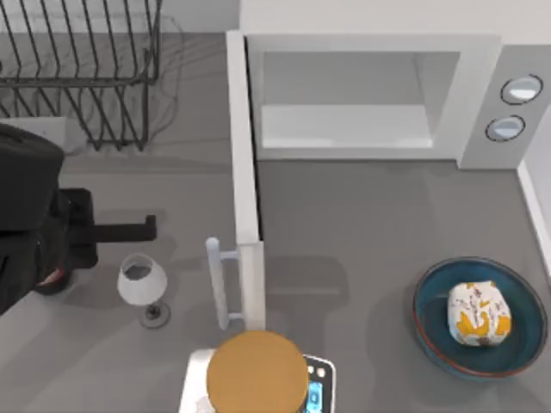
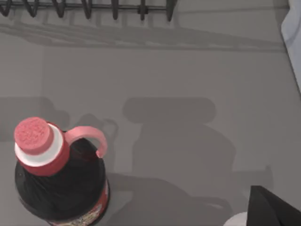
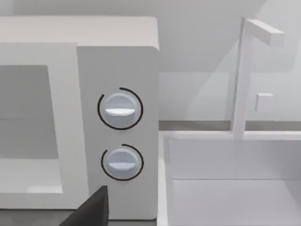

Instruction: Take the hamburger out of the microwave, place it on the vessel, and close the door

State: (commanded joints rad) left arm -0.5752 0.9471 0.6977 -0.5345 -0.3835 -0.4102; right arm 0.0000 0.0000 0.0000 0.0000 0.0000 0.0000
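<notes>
One hamburger (image 1: 479,313) sits in one vessel (image 1: 430,327); microwave (image 1: 362,95) door (image 1: 244,172) open; gripper states unclear.

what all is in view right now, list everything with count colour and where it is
microwave: 1, white, back of table, cavity bare
door: 1, white, swung open, bar handle facing left
knobs: 2, silver, microwave side panel
vessel: 1, blue-teal, front right
hamburger: 1, white wrapper with orange blotches, in the vessel
wine glass: 1, white, left of the door
orange disc: 1, front centre, on a white device
rack: 1, dark wire, back left
bottle: 1, dark with red cap, far left
sink: 1, white, right of the microwave
left arm: 1, black, left edge
</notes>
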